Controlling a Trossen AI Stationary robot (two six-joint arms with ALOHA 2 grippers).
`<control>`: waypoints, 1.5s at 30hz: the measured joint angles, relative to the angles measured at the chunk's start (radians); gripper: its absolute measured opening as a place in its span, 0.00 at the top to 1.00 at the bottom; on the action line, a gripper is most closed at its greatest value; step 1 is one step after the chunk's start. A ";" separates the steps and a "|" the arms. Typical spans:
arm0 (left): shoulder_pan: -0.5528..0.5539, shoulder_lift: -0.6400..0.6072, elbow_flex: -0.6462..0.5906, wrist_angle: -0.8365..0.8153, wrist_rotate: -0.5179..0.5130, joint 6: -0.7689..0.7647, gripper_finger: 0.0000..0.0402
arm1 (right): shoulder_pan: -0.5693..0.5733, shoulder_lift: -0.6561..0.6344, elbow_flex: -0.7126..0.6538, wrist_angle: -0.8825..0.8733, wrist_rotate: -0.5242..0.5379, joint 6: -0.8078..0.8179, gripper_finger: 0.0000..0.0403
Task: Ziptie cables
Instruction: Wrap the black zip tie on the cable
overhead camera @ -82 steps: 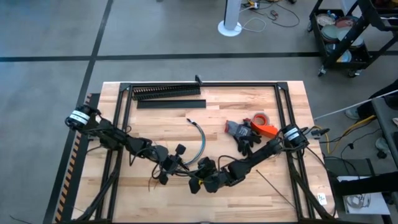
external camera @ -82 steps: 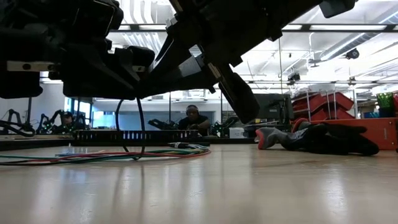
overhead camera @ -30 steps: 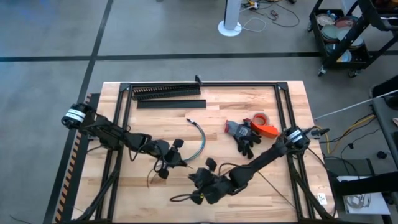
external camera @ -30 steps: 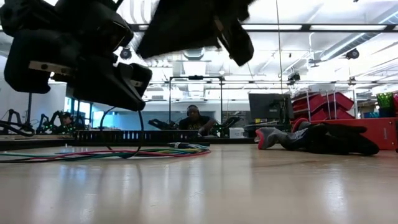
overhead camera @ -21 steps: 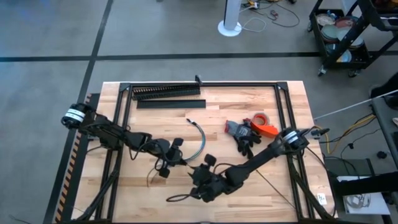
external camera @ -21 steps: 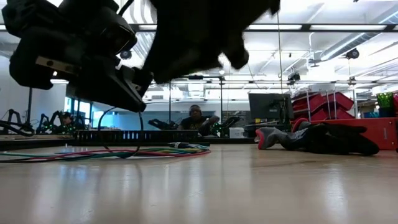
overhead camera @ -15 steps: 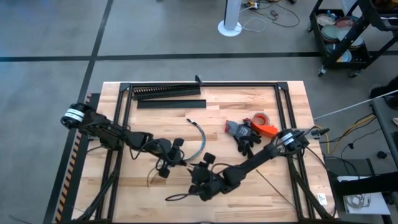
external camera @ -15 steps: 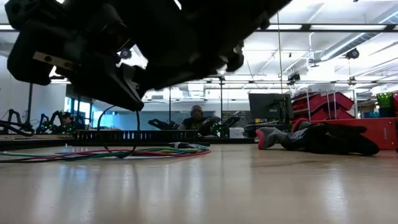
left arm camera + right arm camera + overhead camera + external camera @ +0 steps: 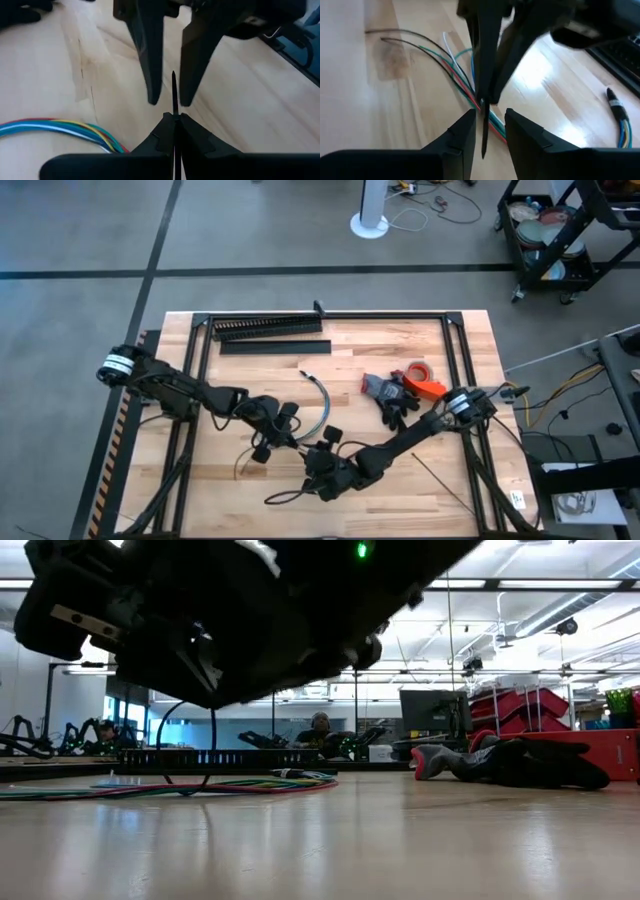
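Note:
The cables (image 9: 322,405), a bundle of thin coloured wires, lie curved on the table's middle and also show in the left wrist view (image 9: 70,127) and the right wrist view (image 9: 455,70). My left gripper (image 9: 173,122) is shut on a thin dark ziptie (image 9: 173,90), just left of the bundle's near end (image 9: 275,432). My right gripper (image 9: 489,115) faces it from the near right (image 9: 320,465). It is open, one finger on each side of the ziptie's free end, with gaps showing. My left gripper pinches the ziptie between its two shut fingertips, and a short free end (image 9: 173,85) sticks out past them toward the right gripper. The fingers lie along the strip and come from the table's left. The free end is clear of the table.
A black comb-toothed duct (image 9: 268,327) and a flat dark strip (image 9: 275,347) lie at the far edge. Dark gloves (image 9: 395,402) and an orange tape dispenser (image 9: 425,385) sit to the right. A spare ziptie (image 9: 440,480) lies near right. A person (image 9: 322,730) sits beyond the table.
My right gripper has moved toward the table's far left, closing on my left gripper until its fingers stand on either side of the ziptie's end. My left gripper has edged slightly toward the table's far side and kept hold of the ziptie.

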 joint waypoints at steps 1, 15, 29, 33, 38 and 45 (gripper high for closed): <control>0.002 0.000 0.000 -0.002 0.002 0.000 1.00 | -0.001 0.006 0.000 0.001 0.000 0.004 0.79; 0.005 0.000 -0.001 -0.009 0.004 0.004 1.00 | -0.010 0.011 0.000 0.042 -0.008 0.005 0.94; 0.005 0.000 -0.003 -0.014 0.004 0.017 1.00 | -0.011 0.011 0.000 0.041 -0.051 0.071 1.00; 0.005 -0.002 -0.003 -0.014 0.007 0.040 1.00 | 0.004 0.004 0.000 0.040 -0.044 0.099 1.00; 0.005 -0.002 -0.007 -0.016 0.016 0.053 1.00 | 0.023 0.003 0.000 0.031 -0.034 0.135 1.00; 0.005 -0.002 -0.017 -0.025 0.042 0.053 1.00 | 0.039 0.002 0.000 0.024 -0.039 0.147 1.00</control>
